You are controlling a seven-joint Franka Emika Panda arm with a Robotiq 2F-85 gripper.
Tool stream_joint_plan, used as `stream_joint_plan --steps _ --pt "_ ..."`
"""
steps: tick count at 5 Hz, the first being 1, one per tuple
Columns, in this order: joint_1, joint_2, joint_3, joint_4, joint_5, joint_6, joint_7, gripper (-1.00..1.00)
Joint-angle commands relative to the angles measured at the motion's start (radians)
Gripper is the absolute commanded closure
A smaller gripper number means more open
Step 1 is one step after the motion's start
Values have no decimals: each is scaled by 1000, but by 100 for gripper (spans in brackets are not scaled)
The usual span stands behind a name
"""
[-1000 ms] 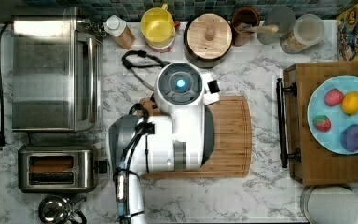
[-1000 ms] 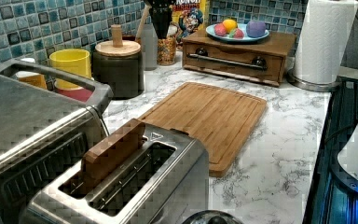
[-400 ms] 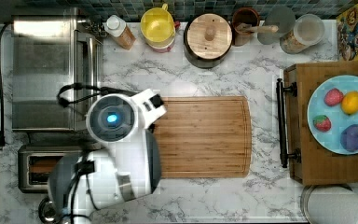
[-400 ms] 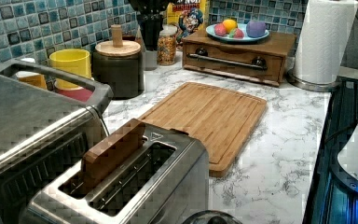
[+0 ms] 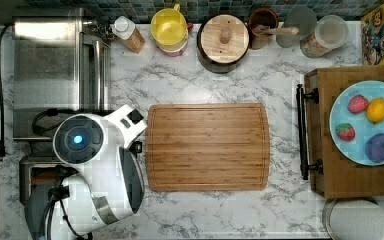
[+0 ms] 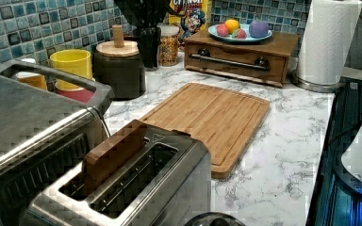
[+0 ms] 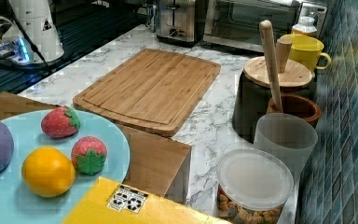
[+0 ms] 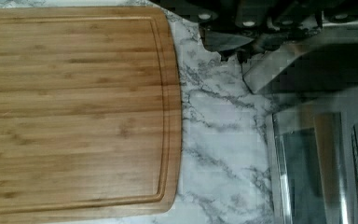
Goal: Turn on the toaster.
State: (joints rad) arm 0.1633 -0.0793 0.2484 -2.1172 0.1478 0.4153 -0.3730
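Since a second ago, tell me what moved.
In the top view, the arm swung from over the cutting board toward the top view's left, now above the toaster. Nothing was grasped. Board, toaster and its brown slice stayed put.

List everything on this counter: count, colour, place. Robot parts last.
Brushed-steel pop-up toaster: one, brown slice in a slot, beside the oven.
Steel toaster oven: one, top view's upper left.
Bamboo cutting board: one, tan, counter centre.
Yellow mug: one, back row.
Dark canister with wooden lid: one, back row.
Wooden box: one, brown, bears the plate.
Light-blue plate: one, holds four toy fruits.
Paper towel roll: one, white, beside the box.
White robot arm: one, over the toaster in the top view.
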Motion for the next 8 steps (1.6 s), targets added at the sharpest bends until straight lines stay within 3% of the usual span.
stream_joint_plan --steps 1,3,4,8 --pt "45 -86 30 -135 40 31 -51 100" --pt "93 -140 57 -205 134 77 -117 100" --pt "148 -144 24 -239 148 100 -125 100" --pt "84 -40 34 -262 141 160 -112 100"
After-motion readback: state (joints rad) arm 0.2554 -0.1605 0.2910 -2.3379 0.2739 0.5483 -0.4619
